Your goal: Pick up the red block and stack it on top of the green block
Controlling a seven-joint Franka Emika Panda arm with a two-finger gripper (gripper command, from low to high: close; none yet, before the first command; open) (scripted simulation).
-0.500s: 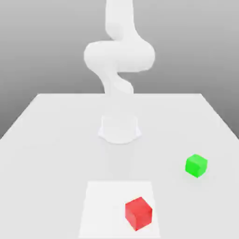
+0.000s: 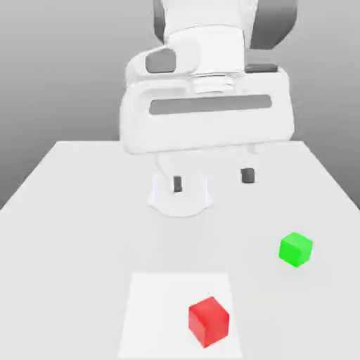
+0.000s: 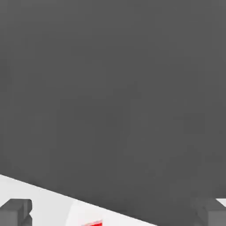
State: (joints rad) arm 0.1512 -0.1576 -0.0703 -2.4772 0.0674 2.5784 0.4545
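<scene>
White table [image 2: 70, 211], red block [image 2: 209, 321], green block [image 2: 295, 249]

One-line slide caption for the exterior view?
Open gripper hangs above the table, red block and green block apart, unstacked.

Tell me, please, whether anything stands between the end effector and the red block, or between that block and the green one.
Nothing visible does. The end effector hangs open above the table; only bare surface lies between it and the red block, and between that block and the green block.
</scene>
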